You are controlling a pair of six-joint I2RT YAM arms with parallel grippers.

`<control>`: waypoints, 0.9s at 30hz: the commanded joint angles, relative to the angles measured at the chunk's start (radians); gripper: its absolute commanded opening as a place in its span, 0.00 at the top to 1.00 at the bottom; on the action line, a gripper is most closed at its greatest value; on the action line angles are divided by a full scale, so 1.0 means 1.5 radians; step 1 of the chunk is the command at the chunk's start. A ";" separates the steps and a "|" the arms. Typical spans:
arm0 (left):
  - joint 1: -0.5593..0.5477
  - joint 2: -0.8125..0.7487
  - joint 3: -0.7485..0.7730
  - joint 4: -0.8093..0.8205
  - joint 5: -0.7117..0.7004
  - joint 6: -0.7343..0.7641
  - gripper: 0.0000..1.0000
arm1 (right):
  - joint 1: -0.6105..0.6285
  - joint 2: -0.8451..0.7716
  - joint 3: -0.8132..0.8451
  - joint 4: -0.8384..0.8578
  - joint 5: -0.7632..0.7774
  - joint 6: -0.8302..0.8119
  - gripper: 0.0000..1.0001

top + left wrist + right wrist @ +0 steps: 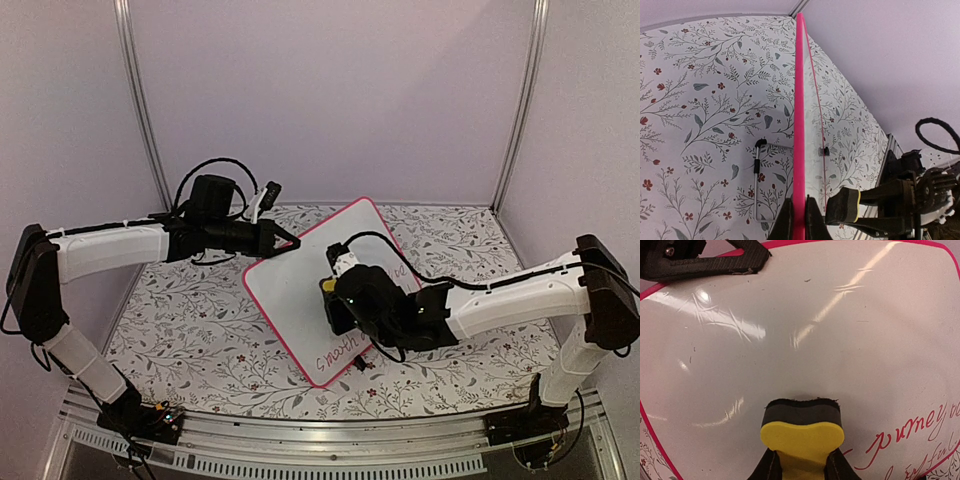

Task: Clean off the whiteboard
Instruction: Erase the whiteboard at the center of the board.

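The whiteboard [300, 290], white with a pink-red frame, stands tilted over the middle of the table. My left gripper [291, 243] is shut on its upper left edge; in the left wrist view the pink frame [799, 110] runs straight up between the two fingers [786, 220]. My right gripper [802, 467] is shut on a yellow block eraser [802, 432], whose black felt face presses against the board's surface [815, 330]. Red handwriting [920, 432] lies just right of the eraser, along the board's lower edge [345, 352]. The board above the eraser is wiped white.
A floral cloth [190, 320] covers the table. A bent wire stand [757, 180] lies on it behind the board. A small black clip [824, 151] sits on the board's near edge. Lilac walls and metal posts [140, 100] close in the back and sides.
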 commanded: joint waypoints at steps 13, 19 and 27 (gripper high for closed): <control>-0.006 0.021 -0.018 -0.039 -0.038 0.046 1.00 | -0.027 0.033 -0.003 0.042 0.023 -0.039 0.75; -0.005 0.014 -0.020 -0.038 -0.036 0.045 1.00 | -0.028 0.042 -0.042 0.031 0.010 -0.023 0.75; -0.003 0.010 -0.022 -0.035 -0.032 0.041 1.00 | -0.029 0.033 -0.091 -0.001 -0.005 0.028 0.76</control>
